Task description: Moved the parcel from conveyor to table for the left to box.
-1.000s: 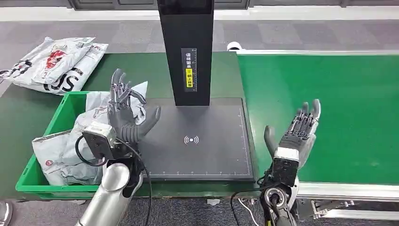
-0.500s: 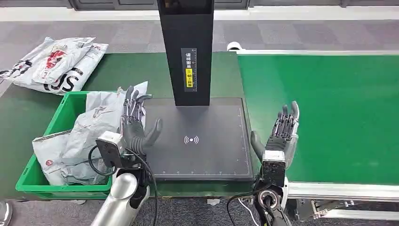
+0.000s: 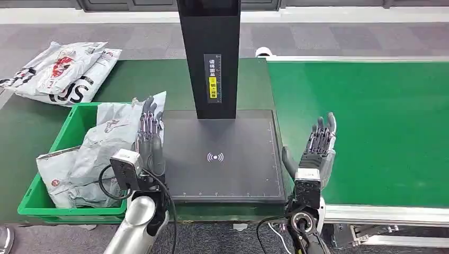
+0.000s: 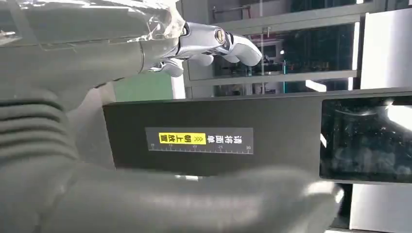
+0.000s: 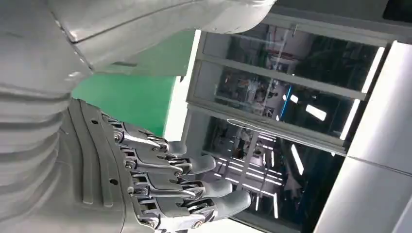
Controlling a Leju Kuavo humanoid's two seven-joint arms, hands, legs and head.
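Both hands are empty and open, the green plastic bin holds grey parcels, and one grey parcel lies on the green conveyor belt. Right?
Not quite. The head view shows the green conveyor belt bare. The left hand and right hand are empty and open, and the green plastic bin holds grey parcels.

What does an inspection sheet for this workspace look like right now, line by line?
Surface: flat black scanning pad bare; green conveyor belt bare.
Job's things: grey plastic mailer parcels heaped in green plastic crate.
Clutter: white printed mailer bags lying on the dark green tabletop.
Hands: left hand and right hand raised, holding nothing.
Cables: black cable looped at left wrist.
Surroundings: black upright scanner column; grey floor.
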